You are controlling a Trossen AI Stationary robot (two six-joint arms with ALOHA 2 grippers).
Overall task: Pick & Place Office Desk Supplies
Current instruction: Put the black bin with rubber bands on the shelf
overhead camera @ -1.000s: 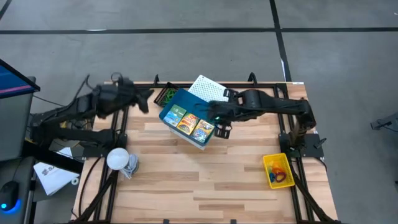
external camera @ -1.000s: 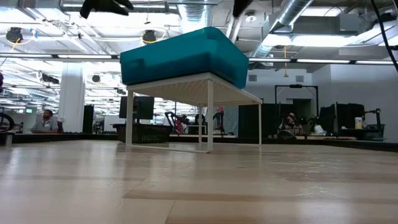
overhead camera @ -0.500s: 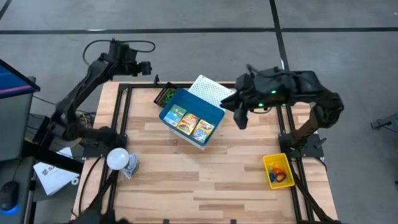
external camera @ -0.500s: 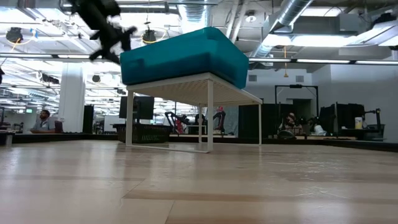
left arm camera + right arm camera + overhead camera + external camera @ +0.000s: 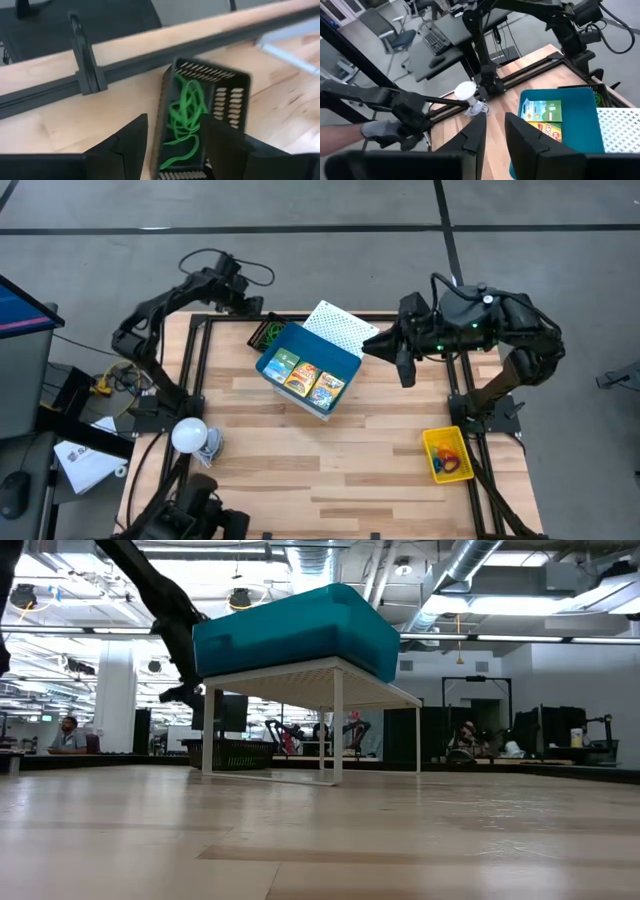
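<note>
On the white rack [image 5: 335,326], blue tray [image 5: 308,367] lengthwise diagonal; left claw [image 5: 172,145] spread, right claw [image 5: 494,131] seemingly parted, empty.

No legible lettering on the desk supplies

The three small yellow-green printed crayon packs [image 5: 304,376] lying in the blue plastic tray [image 5: 343,361] carry coloured artwork — green, orange and yellow panels — but no word, brand or number on them can be read in either the high or the right wrist view; nothing else shows readable text.
</note>
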